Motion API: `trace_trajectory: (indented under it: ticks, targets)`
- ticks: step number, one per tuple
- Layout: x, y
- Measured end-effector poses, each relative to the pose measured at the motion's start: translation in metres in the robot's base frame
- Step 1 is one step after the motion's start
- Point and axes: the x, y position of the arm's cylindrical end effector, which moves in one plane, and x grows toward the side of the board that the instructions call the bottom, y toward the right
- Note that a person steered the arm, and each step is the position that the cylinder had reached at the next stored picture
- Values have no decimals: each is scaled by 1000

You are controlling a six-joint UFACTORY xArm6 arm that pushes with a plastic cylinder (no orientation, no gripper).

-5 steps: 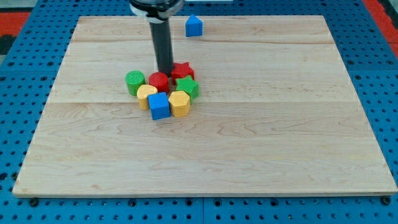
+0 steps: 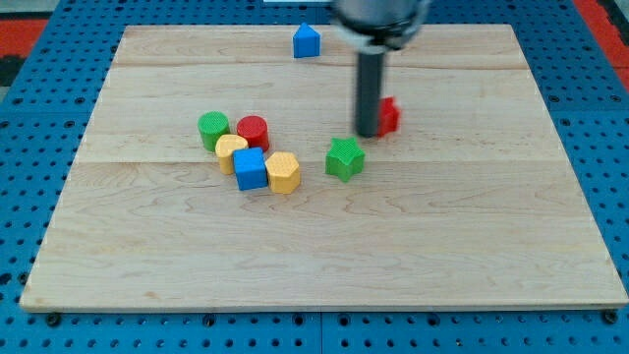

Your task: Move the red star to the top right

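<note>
The red star (image 2: 388, 115) lies right of the board's centre, partly hidden behind my rod. My tip (image 2: 367, 134) touches the star's left side. A green star (image 2: 344, 158) sits just below and left of the tip. At the view's left centre is a cluster: a green cylinder (image 2: 213, 129), a red cylinder (image 2: 253, 131), a yellow block (image 2: 231, 151), a blue cube (image 2: 251, 168) and a yellow hexagonal block (image 2: 283, 172).
A blue house-shaped block (image 2: 307, 41) stands near the board's top edge, left of the rod. The wooden board (image 2: 472, 236) lies on a blue pegboard surface (image 2: 29, 108).
My tip has swept to the right, pushing the red star out of the cluster. The green star has also shifted right and down, away from the cluster.
</note>
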Motion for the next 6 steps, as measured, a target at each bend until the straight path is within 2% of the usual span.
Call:
trace_trajectory:
  ticks: [1, 2, 3, 4, 5, 6]
  targets:
    - [-57, 4]
    - [-80, 22]
    - [-37, -9]
    - [6, 7]
    - [-43, 49]
    - [-93, 42]
